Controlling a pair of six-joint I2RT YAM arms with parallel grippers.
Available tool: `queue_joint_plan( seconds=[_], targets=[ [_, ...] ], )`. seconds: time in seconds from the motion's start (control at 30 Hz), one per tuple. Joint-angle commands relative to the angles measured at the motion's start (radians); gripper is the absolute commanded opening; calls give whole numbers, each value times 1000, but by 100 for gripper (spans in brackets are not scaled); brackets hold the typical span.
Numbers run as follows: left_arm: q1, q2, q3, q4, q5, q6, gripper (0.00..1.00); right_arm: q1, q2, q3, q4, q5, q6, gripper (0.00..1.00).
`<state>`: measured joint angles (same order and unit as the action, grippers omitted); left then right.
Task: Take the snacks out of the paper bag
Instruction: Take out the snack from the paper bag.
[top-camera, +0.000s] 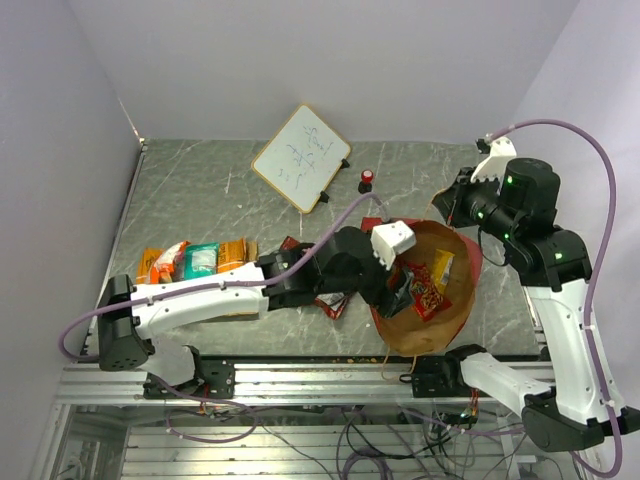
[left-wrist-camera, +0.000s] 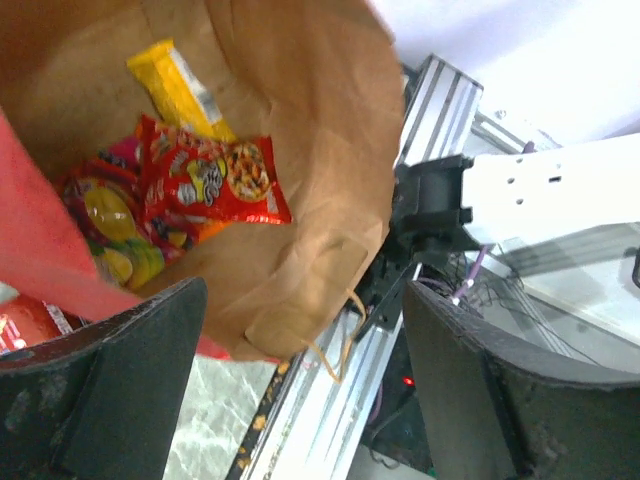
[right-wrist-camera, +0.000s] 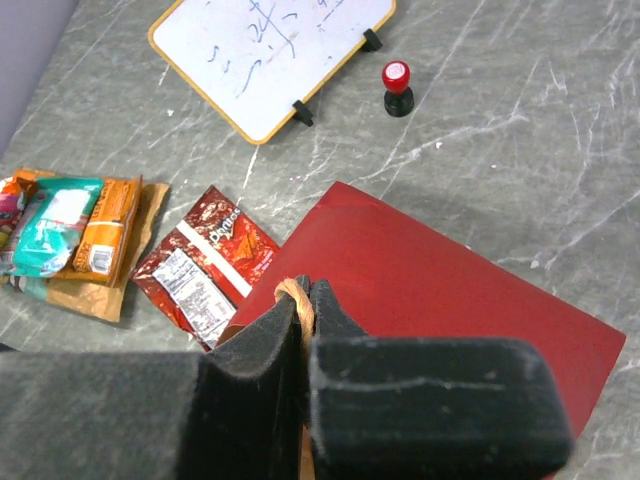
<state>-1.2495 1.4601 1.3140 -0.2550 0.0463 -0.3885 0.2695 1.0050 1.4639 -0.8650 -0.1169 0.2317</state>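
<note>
The paper bag (top-camera: 455, 300) lies near the front edge, red outside (right-wrist-camera: 430, 270), its brown inside (left-wrist-camera: 320, 150) facing up. Inside it lie a red packet (left-wrist-camera: 215, 180), a yellow packet (left-wrist-camera: 180, 85) and a pink-and-yellow packet (left-wrist-camera: 105, 215); the red packet also shows from above (top-camera: 428, 290). My left gripper (left-wrist-camera: 300, 300) is open and empty at the bag's mouth, at its left rim in the top view (top-camera: 393, 292). My right gripper (right-wrist-camera: 308, 295) is shut on the bag's twisted handle (right-wrist-camera: 293, 298), holding the far rim up (top-camera: 447, 205).
A pile of orange and teal packets (top-camera: 195, 260) lies at the left, also in the right wrist view (right-wrist-camera: 70, 230). A red Doritos packet (right-wrist-camera: 205, 265) lies beside the bag. The whiteboard (top-camera: 300, 157) and a red-capped object (top-camera: 367, 178) stand at the back. The table's front rail (left-wrist-camera: 330, 400) runs below the bag.
</note>
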Motion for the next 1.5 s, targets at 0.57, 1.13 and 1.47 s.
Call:
queue_joint_plan(
  seconds=[0.57, 1.13, 1.47],
  targets=[
    [-174, 468, 204, 105, -215, 952, 80, 0, -21, 44, 49, -78, -1, 0],
    [-110, 280, 6, 267, -133, 515, 85, 0, -6, 101, -27, -84, -80, 0],
    [-102, 279, -51, 336, -180, -76, 37, 0, 28, 108, 3, -117, -80, 0]
  ],
)
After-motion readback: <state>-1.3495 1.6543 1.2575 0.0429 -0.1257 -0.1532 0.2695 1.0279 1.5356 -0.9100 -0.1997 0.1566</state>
